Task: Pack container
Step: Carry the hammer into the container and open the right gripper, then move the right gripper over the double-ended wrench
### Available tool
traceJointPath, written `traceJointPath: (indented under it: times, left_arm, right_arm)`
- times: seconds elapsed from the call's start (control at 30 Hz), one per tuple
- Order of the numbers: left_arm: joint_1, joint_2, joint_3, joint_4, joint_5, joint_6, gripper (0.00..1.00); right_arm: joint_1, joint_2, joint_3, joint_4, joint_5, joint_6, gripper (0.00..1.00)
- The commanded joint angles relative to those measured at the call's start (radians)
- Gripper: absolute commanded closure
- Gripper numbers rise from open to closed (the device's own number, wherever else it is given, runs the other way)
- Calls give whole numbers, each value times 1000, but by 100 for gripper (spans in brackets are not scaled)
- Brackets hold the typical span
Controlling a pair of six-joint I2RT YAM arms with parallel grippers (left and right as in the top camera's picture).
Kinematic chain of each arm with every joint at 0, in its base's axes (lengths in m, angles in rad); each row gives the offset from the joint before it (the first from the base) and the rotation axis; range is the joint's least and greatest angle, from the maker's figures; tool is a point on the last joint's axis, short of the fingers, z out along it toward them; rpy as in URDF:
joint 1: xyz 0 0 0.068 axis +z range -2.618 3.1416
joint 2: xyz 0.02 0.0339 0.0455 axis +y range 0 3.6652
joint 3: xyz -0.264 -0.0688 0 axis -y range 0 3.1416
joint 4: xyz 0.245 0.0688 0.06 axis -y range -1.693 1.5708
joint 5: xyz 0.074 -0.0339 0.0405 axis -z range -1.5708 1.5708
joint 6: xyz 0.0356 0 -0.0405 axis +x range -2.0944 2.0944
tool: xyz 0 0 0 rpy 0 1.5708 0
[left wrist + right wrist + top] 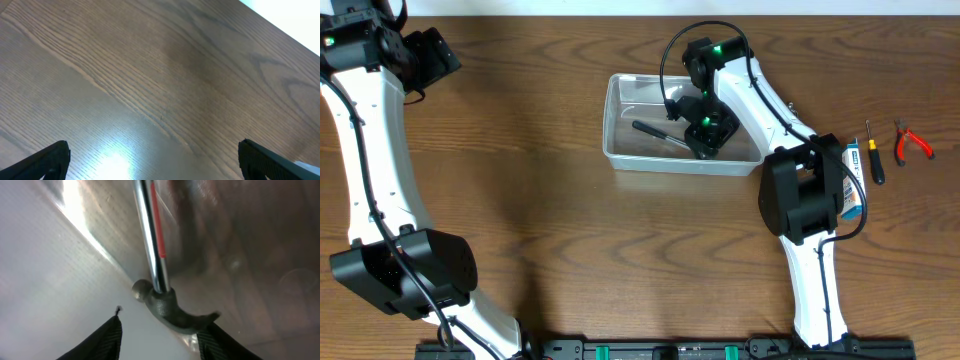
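- Currently the container (638,98) sits on the table (540,150), upper centre of the overhead frame, long side running left to right.
- A hammer (655,131) lies inside it. The dark handle points to the tub's left end and the head end is under the right arm's wrist.
- The right claw (705,135) is down inside the container, over its right half.
- Right wrist view: right claw (162,330) is released, fingers spread apart. The dark hammer (160,300) head lies between the two tips at bottom centre, with the chrome shaft and its red stripe running up to the top edge.
- I can't tell whether the right-hand finger touches the hammer's curved end; nothing is clamped.
- The milky container (50,270) surface fills the left of that view.
- The left claw (430,55) is at the upper left of the overhead frame, well apart from the tub.
- Left wrist view: left claw (155,160) is released, tips at the far bottom corners, only bare table (150,75) between them.
- Right edge of the overhead frame, outside the tub: a screwdriver (873,160), red-handled pliers (912,143) and a blue-white packet (853,185) partly under the right arm.
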Motion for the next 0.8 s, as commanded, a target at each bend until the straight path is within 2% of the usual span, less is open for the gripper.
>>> traceJointPath:
  times: [0.0,0.27,0.5,0.67,0.73,0.77]
  left_arm:
    - [0,4,5,-2,-16,2,2]
    - [0,4,5,-2,-16,2,2]
    - [0,4,5,-2,-16,2,2]
    - [0,4,5,-2,-16,2,2]
    - [0,4,5,-2,-16,2,2]
    - [0,4,5,-2,-16,2,2]
  right_arm:
    - [-17,-28,-2,16,8,27,49]
    - [-71,-29,46,25,7,96,47]
    - [-140,-29,348,-109,7,293,43]
    - [-208,-29,623,-234,8,346,40]
    - [-241,-35,694,-247,7,389,36]
    - [-264,-48,705,-246,7,404,31]
